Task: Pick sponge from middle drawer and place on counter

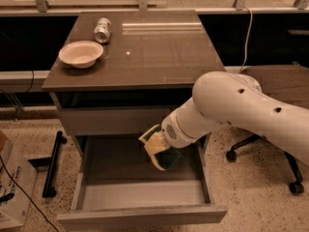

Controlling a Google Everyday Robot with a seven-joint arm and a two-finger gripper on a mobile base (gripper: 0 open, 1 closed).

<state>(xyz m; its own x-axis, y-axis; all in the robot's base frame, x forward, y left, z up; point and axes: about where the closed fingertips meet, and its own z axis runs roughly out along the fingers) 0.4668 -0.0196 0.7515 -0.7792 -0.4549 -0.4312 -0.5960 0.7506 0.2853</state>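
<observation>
Gripper (158,154) (over drawer (120,195)) clasps one sponge (171,159).

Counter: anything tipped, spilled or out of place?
The can lies on its side behind the bowl; no spill shows. Gripper holds the sponge over the open drawer.

Green sponge (172,158) — in gripper (162,159) — above open middle drawer (145,195).

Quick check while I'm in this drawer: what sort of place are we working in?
Probably an office or lab workspace: a rolling office chair on a speckled floor, a grey cabinet with a counter, and a cardboard box. The gripper holds the sponge over the open middle drawer.
</observation>
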